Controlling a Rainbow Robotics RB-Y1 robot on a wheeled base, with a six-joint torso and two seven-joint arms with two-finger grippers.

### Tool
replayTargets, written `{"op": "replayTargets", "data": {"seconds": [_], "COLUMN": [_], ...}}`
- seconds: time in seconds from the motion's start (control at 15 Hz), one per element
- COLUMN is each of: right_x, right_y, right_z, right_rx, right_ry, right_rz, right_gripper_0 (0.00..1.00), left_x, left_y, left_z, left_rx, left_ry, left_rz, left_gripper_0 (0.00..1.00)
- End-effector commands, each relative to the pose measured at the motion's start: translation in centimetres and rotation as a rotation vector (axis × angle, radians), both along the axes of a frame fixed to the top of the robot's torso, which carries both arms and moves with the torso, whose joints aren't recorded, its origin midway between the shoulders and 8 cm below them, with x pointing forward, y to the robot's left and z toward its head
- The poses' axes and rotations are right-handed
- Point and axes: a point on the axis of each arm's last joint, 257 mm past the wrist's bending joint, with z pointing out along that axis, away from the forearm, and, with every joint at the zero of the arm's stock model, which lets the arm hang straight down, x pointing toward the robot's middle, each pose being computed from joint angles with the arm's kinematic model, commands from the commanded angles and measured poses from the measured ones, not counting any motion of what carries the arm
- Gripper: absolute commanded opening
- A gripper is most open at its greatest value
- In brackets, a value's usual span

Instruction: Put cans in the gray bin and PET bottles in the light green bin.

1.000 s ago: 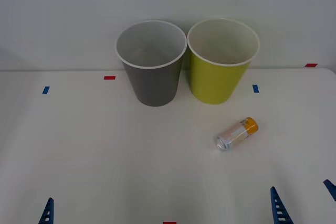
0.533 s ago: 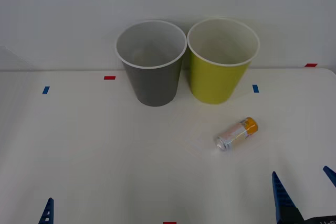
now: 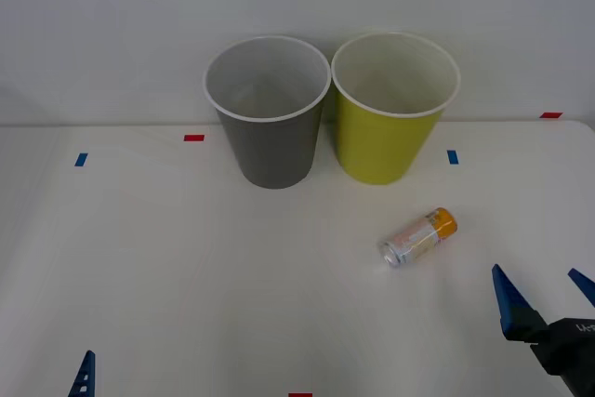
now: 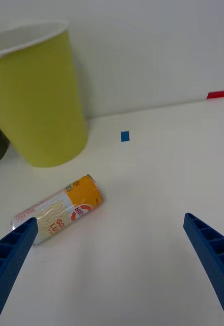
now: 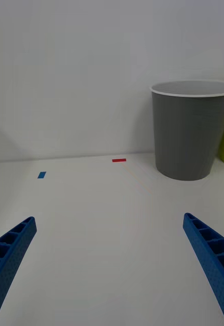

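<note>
A small slim drink can (image 3: 418,238) with an orange end, white-pink label and silver top lies on its side on the white bench (image 3: 186,267), near the round yellow-green bin (image 3: 392,109) beside the round gray bin (image 3: 270,111). The right tool (image 3: 544,292) hovers spread open near the can. The left tool (image 5: 112,265) sits open at the bench's near edge.

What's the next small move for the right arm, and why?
Probably ease the right gripper forward and toward the robot's left to straddle the can. Its fingers are open, and the can lies on its side on the table, untouched, in front of the light green bin. The left gripper waits open.
</note>
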Motion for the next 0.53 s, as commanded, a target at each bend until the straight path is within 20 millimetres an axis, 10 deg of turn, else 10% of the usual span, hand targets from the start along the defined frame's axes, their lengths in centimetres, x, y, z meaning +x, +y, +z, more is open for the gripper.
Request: {"op": "replayTargets", "data": {"seconds": [0.07,0.53], "right_x": [1.5,4.4], "right_y": [0.8,-0.4], "right_z": [-0.2,-1.3], "right_rx": [0.192,0.291], "right_ry": [0.049,0.191], "right_rz": [-0.002,-0.079], "right_gripper_0": [1.00,1.00], "left_x": [0.0,0.0], "left_y": [0.0,0.0], "left_z": [0.0,0.0], "left_rx": [0.000,0.000], "left_ry": [0.000,0.000], "left_rz": [0.000,0.000], "left_gripper_0": [1.00,1.00]}}
